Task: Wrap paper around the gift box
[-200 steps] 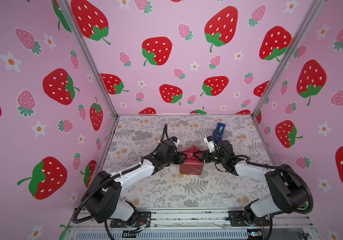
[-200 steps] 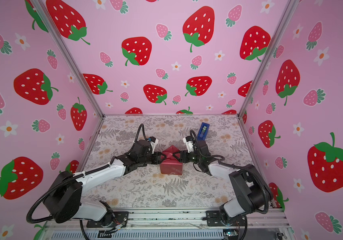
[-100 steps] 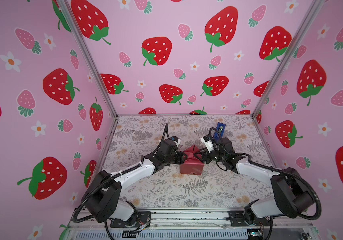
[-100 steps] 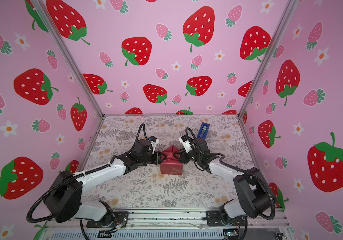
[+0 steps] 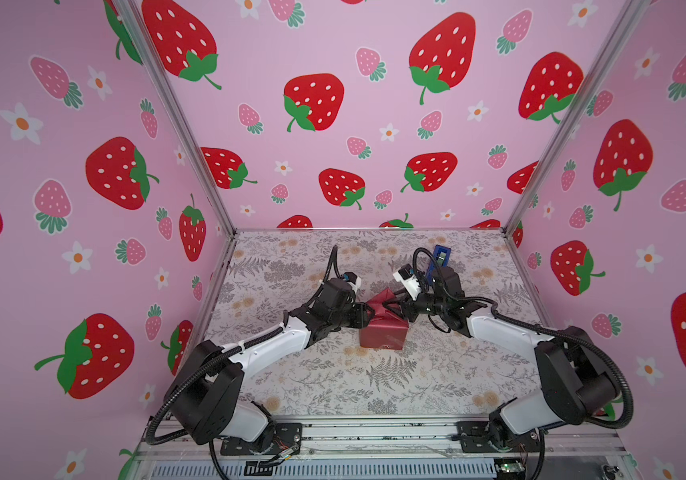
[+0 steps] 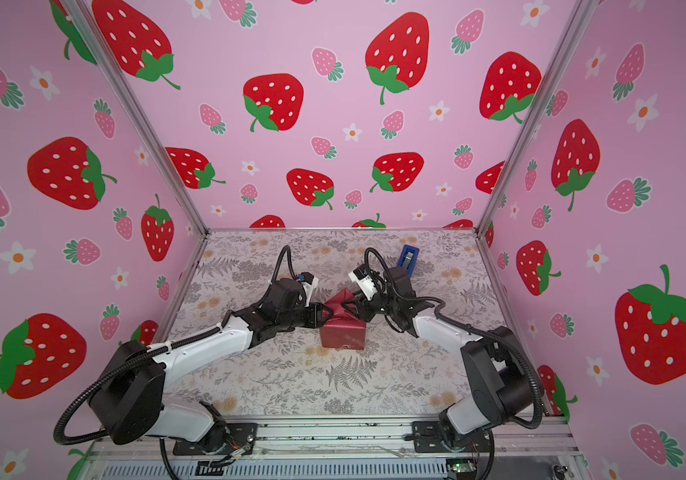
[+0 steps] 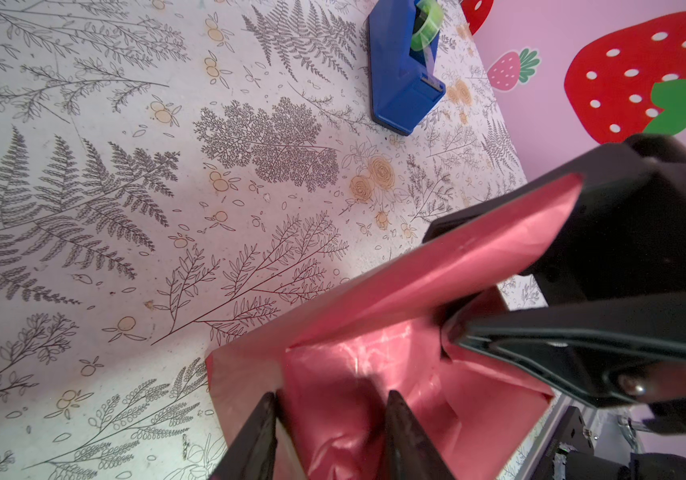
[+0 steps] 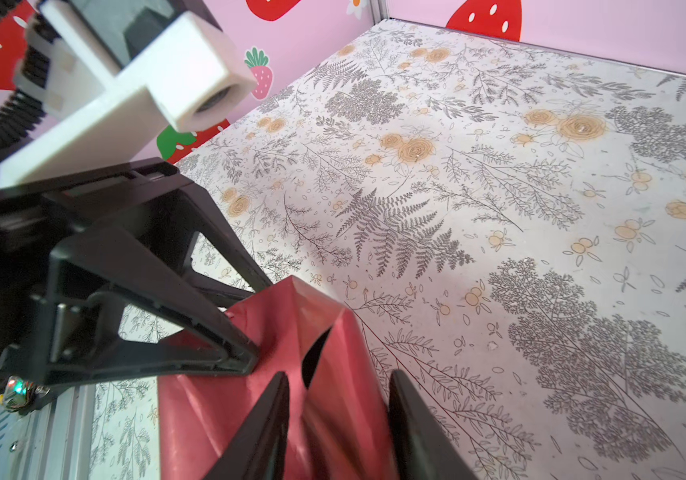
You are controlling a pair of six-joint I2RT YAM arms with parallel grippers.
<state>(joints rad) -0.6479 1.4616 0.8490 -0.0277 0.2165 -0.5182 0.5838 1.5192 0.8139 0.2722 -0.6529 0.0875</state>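
Pink strawberry-print walls [image 5: 333, 50] enclose a fern-patterned table [image 5: 333, 386]; the work sits near its centre, between the two arms. The gift box itself does not show. The paper [image 5: 383, 334] covers every visible face and lies smooth on the near side, so the box is judged to be inside the maroon parcel [image 6: 343, 332] resting flat on the table. The parcel is close to cubic, with no marked long axis. Its near face is square to the table's front edge and its unclosed end faces up. Loose flaps stand clear of the top there; the tallest rises to a point toward the rear, and its free edge runs roughly from one gripper to the other. The left gripper [image 7: 331, 399] meets the top left edge. Its fingers stand apart with bunched paper filling the gap, and whether they clamp it cannot be told. The right gripper [image 8: 339, 378] meets the top right, fingers spread either side of a raised fold and not pressed onto it. Step in hand, as judged: closing the top. The next move calls for pinching that fold, laying the flaps flat in turn without tearing the thin sheet or shifting the parcel, then holding them for tape. A blue tape dispenser [image 7: 403, 79] stands toward the rear right, apart from the parcel.
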